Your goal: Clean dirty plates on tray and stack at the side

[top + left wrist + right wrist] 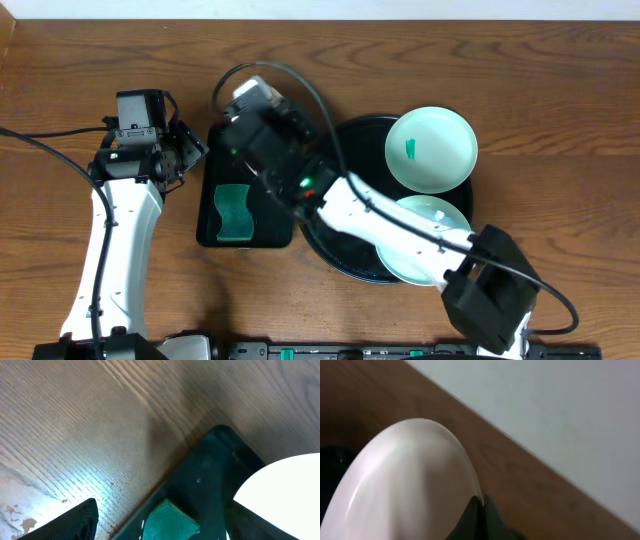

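A brown wood-grain table (560,80) meets a plain pale wall (560,410), soft glare on the wood.

The worktop (560,60) is showing brown wood with dark streaky grain, and the round tray (340,258) is gleaming glossy black. The upper plate (431,150) is showing pale mint with a small green smear (410,148), the lower plate (435,212) the same mint, and the third plate (405,485) plain white. The small tray (215,170) is showing black, its sponge (234,212) green, and the arms (115,230) white with black joints.

No legible text, label or number anywhere.
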